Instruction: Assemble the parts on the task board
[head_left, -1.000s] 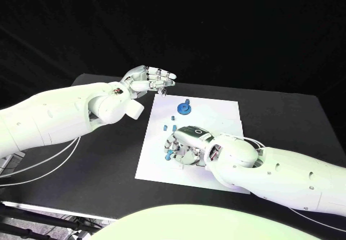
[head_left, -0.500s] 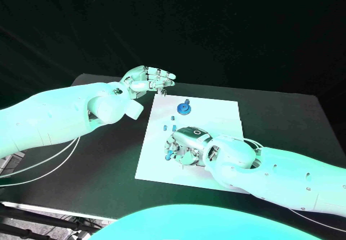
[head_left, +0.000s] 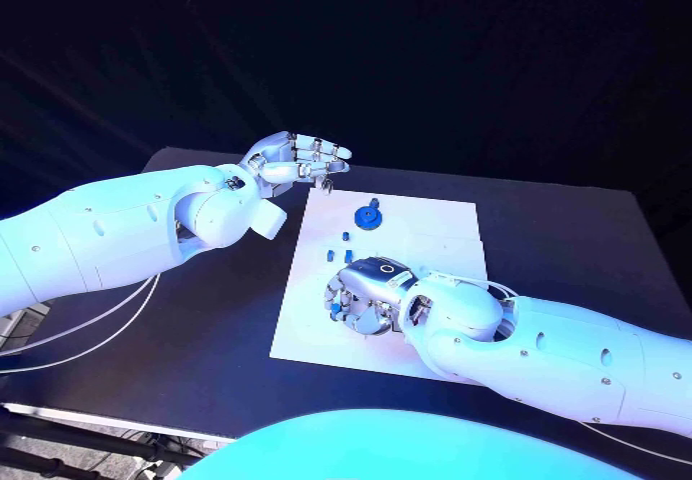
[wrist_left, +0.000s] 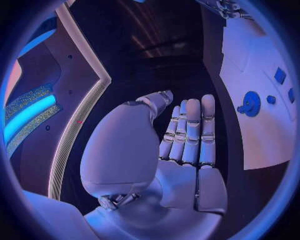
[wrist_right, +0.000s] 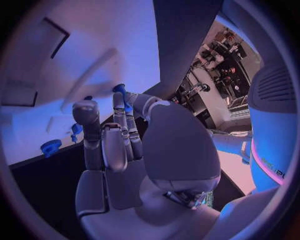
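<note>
The black table carries the white task board at its middle. The left arm comes in over the table's left side and has not moved from where it was a second ago. The right arm lies across the board's near right corner and has crept a little further left and toward the board's near edge since then.

The left hand hovers just off the board's far left corner, its fingers straight, close together and holding nothing. The right hand is over the board's near half, fingers curled over a cluster of small blue parts; a blue piece sits at the fingertips, though whether it is really pinched cannot be told from here.

A round blue wheel-like part stands on the far half of the board, well apart from both hands, unchanged. Three small blue parts lie just nearer, between the wheel and the right hand.
</note>
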